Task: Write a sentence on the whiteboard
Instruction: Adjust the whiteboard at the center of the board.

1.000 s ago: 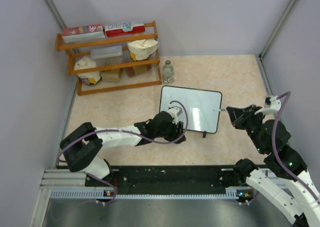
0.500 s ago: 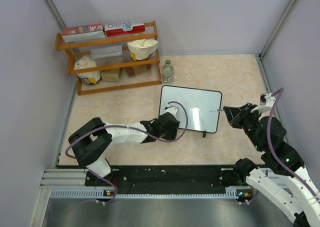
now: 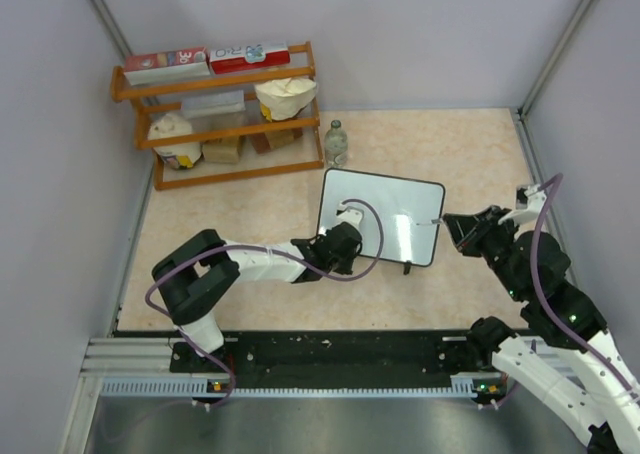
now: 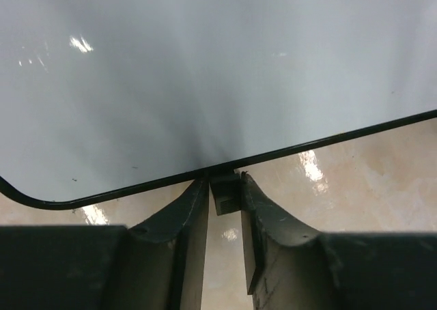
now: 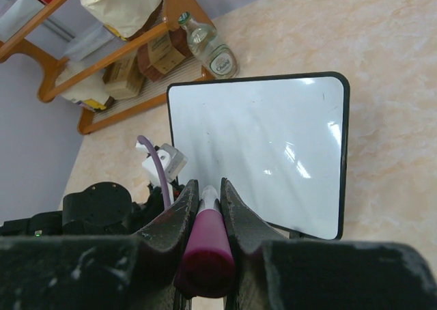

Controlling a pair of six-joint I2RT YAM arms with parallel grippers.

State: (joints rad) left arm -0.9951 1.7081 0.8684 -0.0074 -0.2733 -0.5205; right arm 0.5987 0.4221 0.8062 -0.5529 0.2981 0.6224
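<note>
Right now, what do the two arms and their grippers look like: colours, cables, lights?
Both the left arm and right arm have white shells with black joint housings. A purple cable loops loosely along each. The left gripper and right gripper have dark, matte, tapered fingers. Small green lights glow on the right arm's black joints.

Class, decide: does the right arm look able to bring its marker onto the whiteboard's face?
Probably yes: the pink marker in the right gripper points at the whiteboard from its right edge, with nothing between them.
</note>
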